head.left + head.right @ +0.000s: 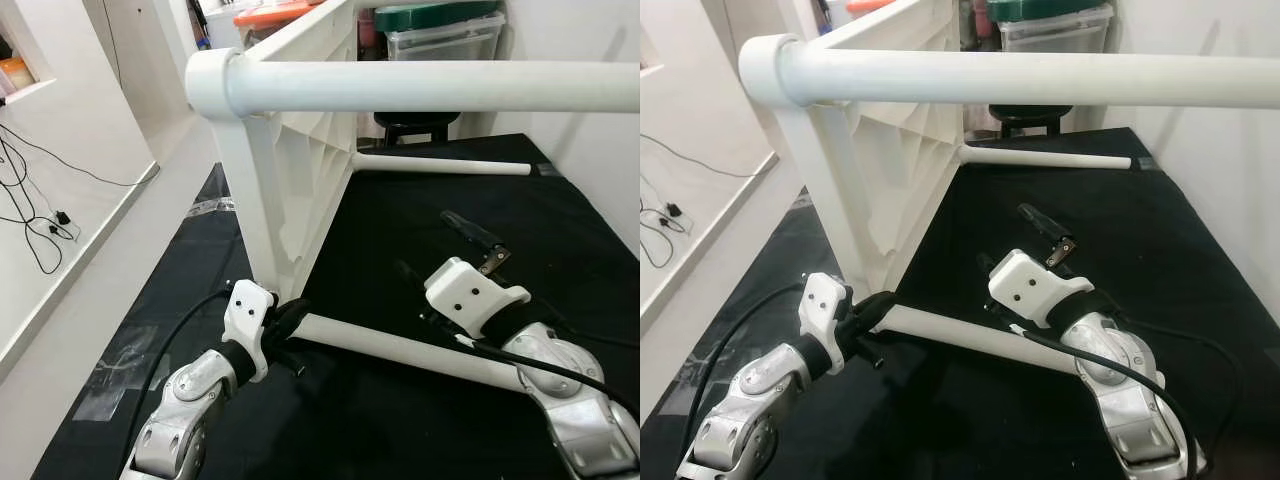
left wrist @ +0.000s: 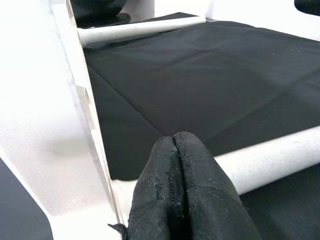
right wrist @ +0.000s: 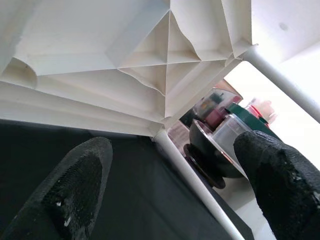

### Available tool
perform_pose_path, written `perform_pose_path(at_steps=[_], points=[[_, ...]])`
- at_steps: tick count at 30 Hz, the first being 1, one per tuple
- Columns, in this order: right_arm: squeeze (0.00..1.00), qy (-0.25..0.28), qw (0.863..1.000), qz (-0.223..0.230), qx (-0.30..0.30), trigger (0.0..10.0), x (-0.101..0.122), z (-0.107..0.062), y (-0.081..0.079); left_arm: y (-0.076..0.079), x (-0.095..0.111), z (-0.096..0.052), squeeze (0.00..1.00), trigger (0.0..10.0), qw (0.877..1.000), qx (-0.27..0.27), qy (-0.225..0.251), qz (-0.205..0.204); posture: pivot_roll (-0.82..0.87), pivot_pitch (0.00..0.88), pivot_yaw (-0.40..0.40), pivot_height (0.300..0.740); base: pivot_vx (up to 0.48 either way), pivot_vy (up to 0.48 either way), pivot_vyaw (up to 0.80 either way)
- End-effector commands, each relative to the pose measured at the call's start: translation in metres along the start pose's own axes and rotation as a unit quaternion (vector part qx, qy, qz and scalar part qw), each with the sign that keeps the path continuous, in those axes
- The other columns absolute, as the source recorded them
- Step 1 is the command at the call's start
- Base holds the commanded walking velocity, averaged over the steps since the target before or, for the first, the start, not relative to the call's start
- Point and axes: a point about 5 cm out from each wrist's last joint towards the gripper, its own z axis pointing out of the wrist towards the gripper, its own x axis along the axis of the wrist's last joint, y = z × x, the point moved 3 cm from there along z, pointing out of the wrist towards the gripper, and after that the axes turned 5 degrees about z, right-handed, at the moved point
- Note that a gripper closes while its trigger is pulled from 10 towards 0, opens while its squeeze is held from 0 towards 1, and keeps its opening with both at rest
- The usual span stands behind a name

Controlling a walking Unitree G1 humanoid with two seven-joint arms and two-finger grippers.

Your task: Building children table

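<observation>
1. Your left gripper (image 1: 285, 318) has its fingers (image 2: 182, 190) pressed together, resting against the near leg (image 1: 400, 347) where it meets the tabletop (image 1: 300, 170).
2. You see that white tabletop standing on edge on the black mat (image 1: 560, 230), legs sticking out sideways.
3. Your right gripper (image 1: 440, 255) is spread wide, hovering above the near leg, holding nothing.

The table top (image 1: 300, 150) is seen as white moulded plastic, its underside ribbed and faintly glossy. The table legs (image 1: 420, 85) appear as smooth white plastic tubes with a soft sheen. A matt black cloth (image 1: 480, 210), creased at 12 o'clock, is spread beneath. The right gripper (image 3: 170, 175) fingers (image 3: 75, 190) are covered in rough, grainy black material. Brushed silver metal is shown on the arms.
</observation>
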Motion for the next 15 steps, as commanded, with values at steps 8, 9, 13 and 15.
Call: perform_pose_path(at_steps=[8, 9, 13, 15], points=[[0.0, 0.003, 1.0, 0.007, -0.01, 10.0, 0.0033, 0.0019, 0.0, -0.0059, -0.0044, -0.0045, 0.0, 10.0, 1.0, 0.016, -0.012, 0.0, -0.1, 0.078, 0.1, 0.74, -0.032, 0.0, 0.0], [0.0, 0.003, 1.0, 0.007, -0.01, 10.0, 0.0033, 0.0019, 0.0, -0.0059, -0.0044, -0.0045, 0.0, 10.0, 1.0, 0.016, -0.012, 0.0, -0.1, 0.078, 0.1, 0.74, 0.0, 0.0, 0.0], [0.0, 0.006, 1.0, 0.006, -0.023, 10.0, 0.0055, 0.0019, 0.0055, -0.0066, -0.0041, -0.0048, 0.0, 10.0, 1.0, 0.018, -0.013, -0.001, -0.1, 0.079, 0.099, 0.74, 0.0, 0.0, 0.0], [0.0, 0.012, 1.0, 0.006, -0.026, 10.0, 0.0075, 0.0018, 0.0072, -0.0066, -0.0041, -0.0048, 0.0, 10.0, 1.0, 0.018, -0.013, -0.001, -0.1, 0.079, 0.099, 0.74, 0.0, 0.0, 0.0]])
